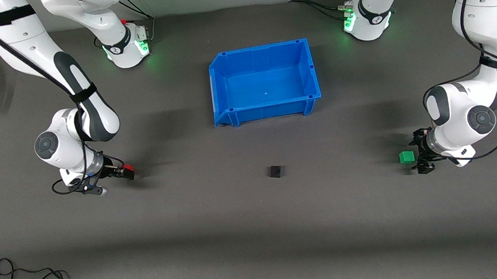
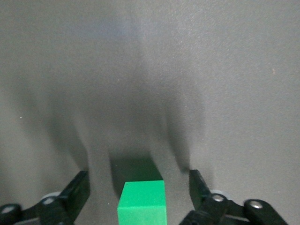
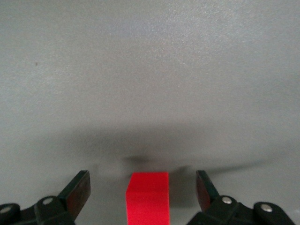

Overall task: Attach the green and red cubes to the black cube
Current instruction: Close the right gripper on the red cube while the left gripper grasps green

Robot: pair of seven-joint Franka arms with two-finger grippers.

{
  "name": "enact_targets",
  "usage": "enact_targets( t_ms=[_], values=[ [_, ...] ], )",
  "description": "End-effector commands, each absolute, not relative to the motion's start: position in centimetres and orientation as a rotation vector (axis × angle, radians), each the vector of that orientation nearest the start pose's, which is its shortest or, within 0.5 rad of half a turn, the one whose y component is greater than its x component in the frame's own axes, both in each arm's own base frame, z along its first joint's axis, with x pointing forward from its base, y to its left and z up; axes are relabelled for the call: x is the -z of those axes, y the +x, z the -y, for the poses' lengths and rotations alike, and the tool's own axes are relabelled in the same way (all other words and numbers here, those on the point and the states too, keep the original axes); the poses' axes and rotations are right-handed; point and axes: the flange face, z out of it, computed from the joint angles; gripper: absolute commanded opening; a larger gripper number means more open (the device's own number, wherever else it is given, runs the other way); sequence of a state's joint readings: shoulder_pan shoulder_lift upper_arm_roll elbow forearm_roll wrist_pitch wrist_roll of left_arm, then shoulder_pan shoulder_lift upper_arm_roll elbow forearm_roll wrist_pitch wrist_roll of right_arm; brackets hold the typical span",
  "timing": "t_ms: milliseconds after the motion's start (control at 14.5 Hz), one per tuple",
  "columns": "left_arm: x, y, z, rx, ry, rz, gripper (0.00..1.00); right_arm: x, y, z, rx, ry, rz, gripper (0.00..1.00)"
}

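At opposite table ends, L gripper (image 2: 138, 197) and R gripper (image 3: 142, 194) sat open, apparently gapped, straddling green cube (image 2: 142, 202) and red cube (image 3: 147, 197) pre-grasp, for joining to black cube (image 1: 274, 171).

Table (image 1: 256, 228): matt grey, fine-grained. Blue bin (image 1: 221, 88): smooth, slightly glossy plastic. Black cube (image 1: 275, 171), green cube (image 2: 142, 202), red cube (image 3: 147, 197): plain matt faces. Arm shells glossy white; fingers (image 2: 75, 192) black plastic.

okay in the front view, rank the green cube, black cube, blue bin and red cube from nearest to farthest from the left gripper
1. green cube, between the left gripper's open fingers.
2. black cube, mid-table.
3. blue bin, toward the bases; close to the black cube's rank.
4. red cube, at the right gripper.
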State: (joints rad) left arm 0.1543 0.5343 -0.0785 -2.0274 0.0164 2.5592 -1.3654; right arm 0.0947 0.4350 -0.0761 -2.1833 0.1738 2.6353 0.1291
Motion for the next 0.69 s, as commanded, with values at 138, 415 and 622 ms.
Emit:
enact_targets(
  t_ms=[138, 415, 622],
  values=[
    [-17.98, 60.03, -4.38, -0.026, -2.367, 2.118, 0.82, -16.53, 56.45, -0.96, 0.037, -3.058, -0.428, 1.00],
    [-17.59, 59.84, -4.43, -0.030, -2.376, 2.094, 0.73, -16.48, 56.17, -0.95, 0.025, -3.057, -0.433, 1.00],
    [-17.60, 59.86, -4.15, -0.030, -2.376, 2.094, 0.73, -16.59, 56.15, -1.05, 0.019, -3.056, -0.428, 0.99]
  ],
)
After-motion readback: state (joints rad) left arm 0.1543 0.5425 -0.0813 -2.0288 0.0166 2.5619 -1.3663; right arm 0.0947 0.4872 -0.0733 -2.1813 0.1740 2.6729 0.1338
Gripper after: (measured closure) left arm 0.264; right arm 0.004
